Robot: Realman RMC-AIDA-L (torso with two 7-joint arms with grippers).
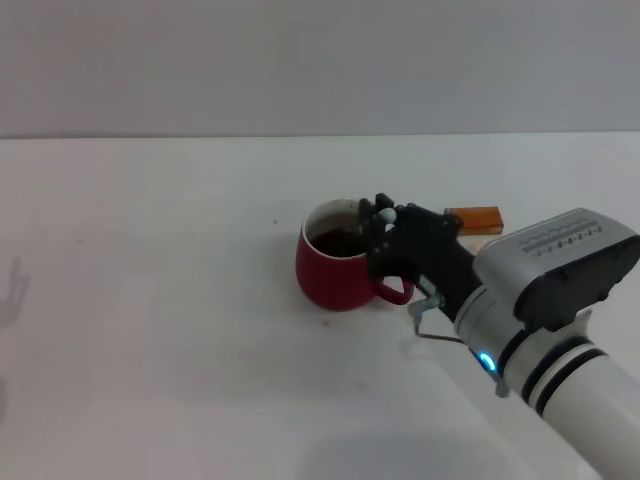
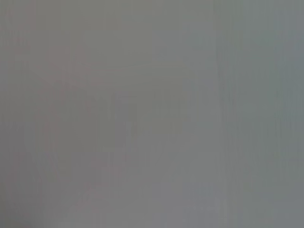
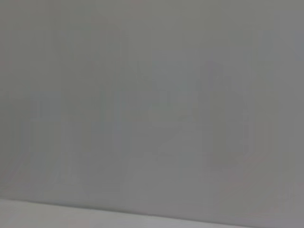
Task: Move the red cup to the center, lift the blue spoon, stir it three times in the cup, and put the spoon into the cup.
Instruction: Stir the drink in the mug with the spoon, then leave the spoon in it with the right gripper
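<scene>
White desk [image 1: 150, 330] fills the head view. On it stands the cup [image 1: 335, 272], dark liquid inside. Over its rim, on the handle side, hangs the right gripper [image 1: 374, 222], clamped on the spoon [image 1: 384, 213], whose pale handle tip shows between the fingers. Just behind the gripper lies an orange block [image 1: 476, 217].

Soft, even light falls on the white matte tabletop [image 1: 150, 300]; faint grey shadows lie at its left edge. No glare. Both wrist views show only blank, featureless grey haze, but for a white strip along the bottom of the right one.
</scene>
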